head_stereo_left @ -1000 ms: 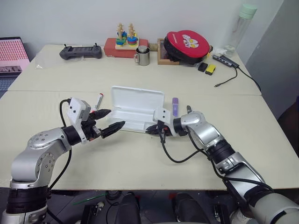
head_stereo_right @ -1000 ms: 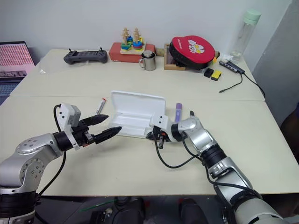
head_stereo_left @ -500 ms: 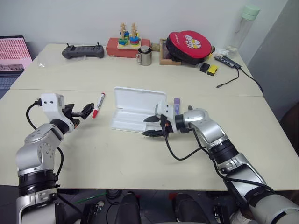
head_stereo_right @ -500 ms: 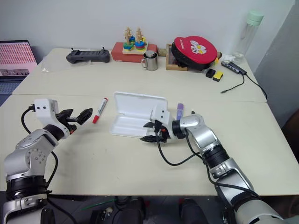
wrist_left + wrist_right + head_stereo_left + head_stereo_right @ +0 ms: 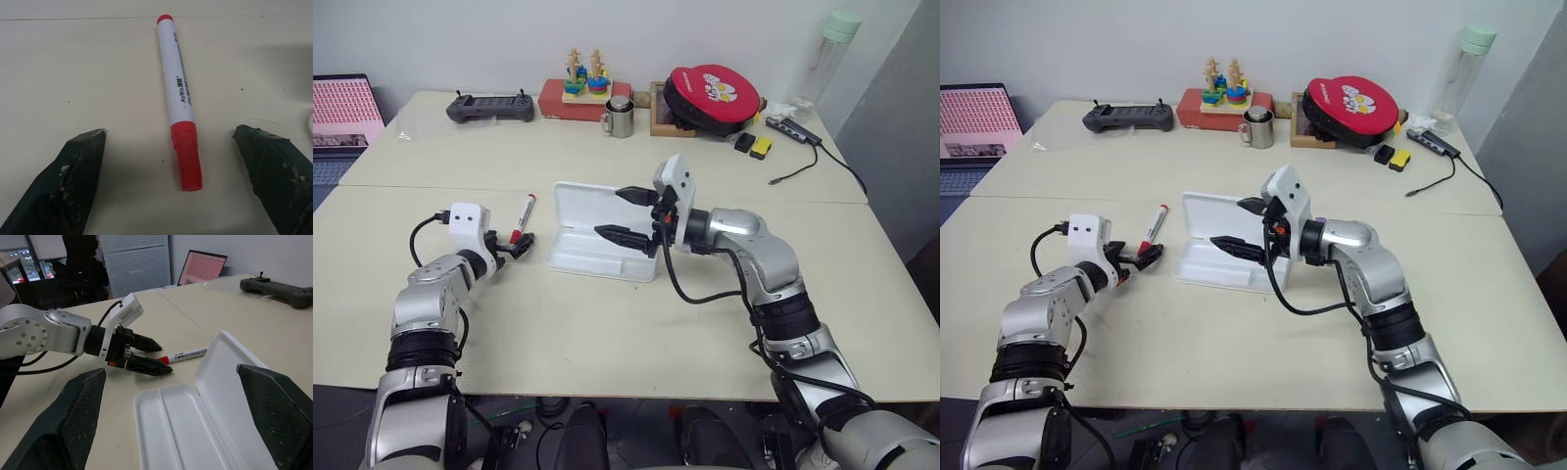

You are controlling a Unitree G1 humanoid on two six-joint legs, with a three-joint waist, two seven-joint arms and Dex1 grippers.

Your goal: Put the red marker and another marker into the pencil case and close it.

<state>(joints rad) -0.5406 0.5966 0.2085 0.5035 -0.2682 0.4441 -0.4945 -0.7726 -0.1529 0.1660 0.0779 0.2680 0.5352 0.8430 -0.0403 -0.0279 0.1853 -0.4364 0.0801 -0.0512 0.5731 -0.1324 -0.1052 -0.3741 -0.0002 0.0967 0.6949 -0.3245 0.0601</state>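
"AoWa" plus small unreadable characters, printed along the white barrel of the red marker (image 5: 179, 88)

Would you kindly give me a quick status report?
Both tools open, empty. Left tool straddling red marker on table. Pencil case open, empty; right tool above it. Nothing in the way.

red marker (image 5: 520, 217) on table (image 5: 607, 323), just left of open pencil case (image 5: 597, 230), apparently empty inside

The right arm (image 5: 744, 235) hides the purple marker and part of the pencil case (image 5: 582, 225).
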